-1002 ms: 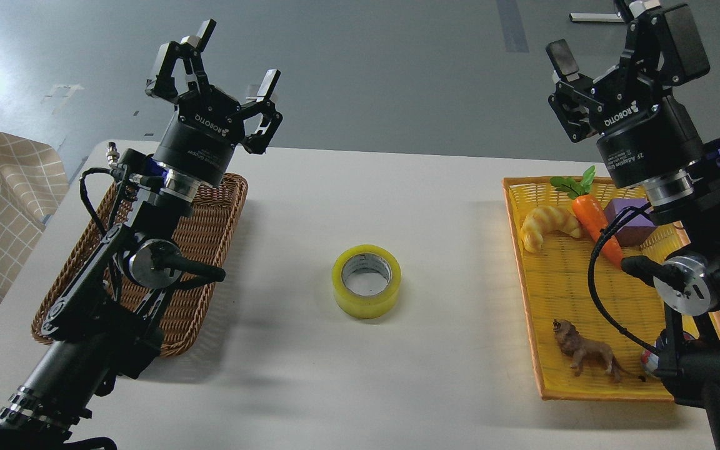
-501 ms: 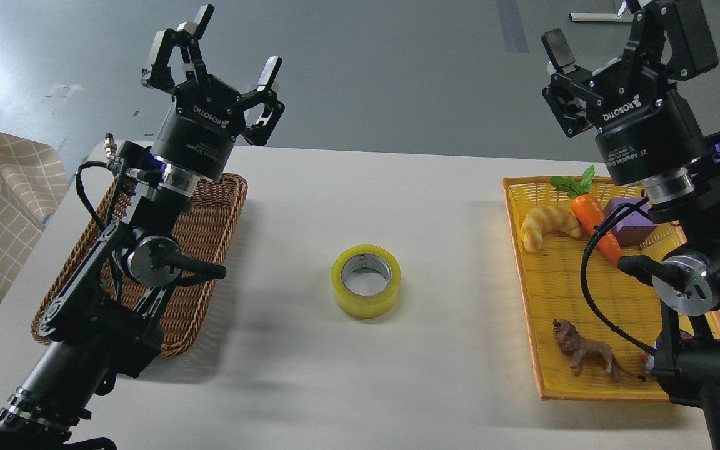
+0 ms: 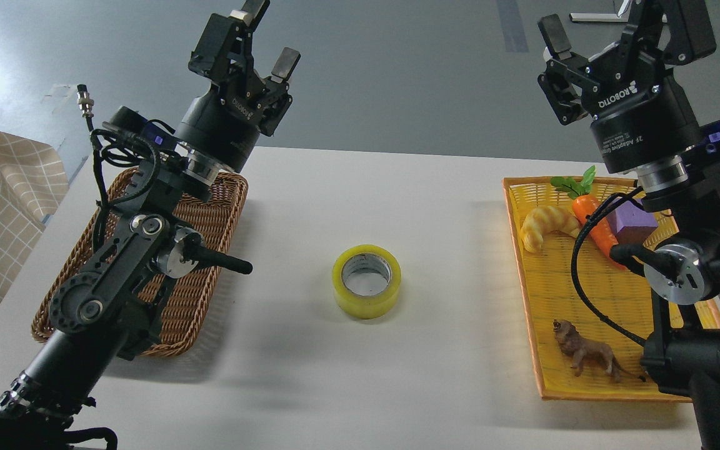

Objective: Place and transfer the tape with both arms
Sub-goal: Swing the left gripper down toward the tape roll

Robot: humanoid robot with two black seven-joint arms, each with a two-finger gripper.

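Tape (image 3: 367, 281) flat mid-table, clear all round; left end effector (image 3: 270, 39), right end effector (image 3: 591, 34) raised, fingers apart.

The right arm (image 3: 679, 275) hides part of the yellow tray (image 3: 560, 287), covering its far right side and part of the purple block (image 3: 632, 226). The right end effector (image 3: 604, 44) is cut off by the top edge.

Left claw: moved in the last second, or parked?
Yes. The left claw has shifted right and up, judged against the wicker basket, and has turned on its wrist. The tape lies untouched.
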